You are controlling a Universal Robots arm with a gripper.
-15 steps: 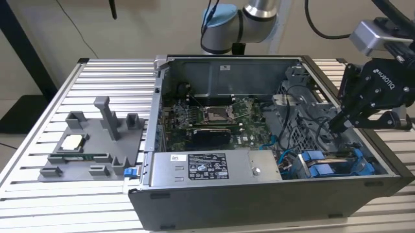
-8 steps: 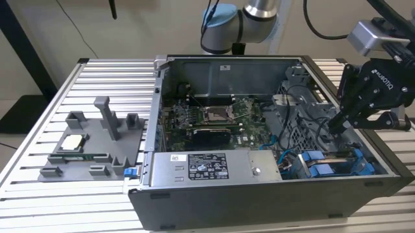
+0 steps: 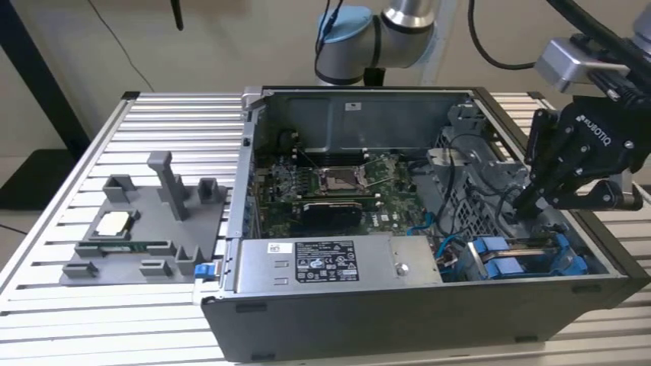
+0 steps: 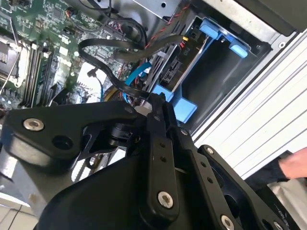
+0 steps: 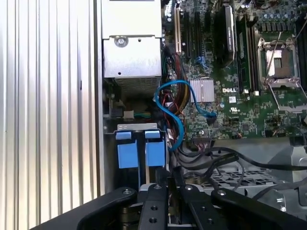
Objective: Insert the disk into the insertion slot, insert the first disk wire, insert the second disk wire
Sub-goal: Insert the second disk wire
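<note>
My black gripper point(image 3: 524, 204) reaches down into the open computer case point(image 3: 428, 305) at the exterior view's right, just above the insertion slot point(image 3: 521, 259) with its blue rails. In the second wrist view the gripper point(image 4: 156, 98) is shut on the end of a black flat disk wire point(image 4: 103, 44) that loops back toward the motherboard. Just beyond the fingertips lies the slot point(image 4: 216, 81), and the silver-grey disk point(image 4: 184, 60) rests between the blue tabs point(image 4: 183, 108). In the first wrist view the gripper point(image 5: 165, 184) hangs right by the slot's blue tabs point(image 5: 127, 154).
A silver power supply box point(image 3: 325, 263) sits at the case front, beside the slot. The green motherboard point(image 3: 336, 183) fills the case floor, with a blue cable point(image 5: 169, 108) and black wires over it. A grey fixture tray point(image 3: 142, 236) stands on the slatted table. A person's hand point(image 4: 293, 167) is nearby.
</note>
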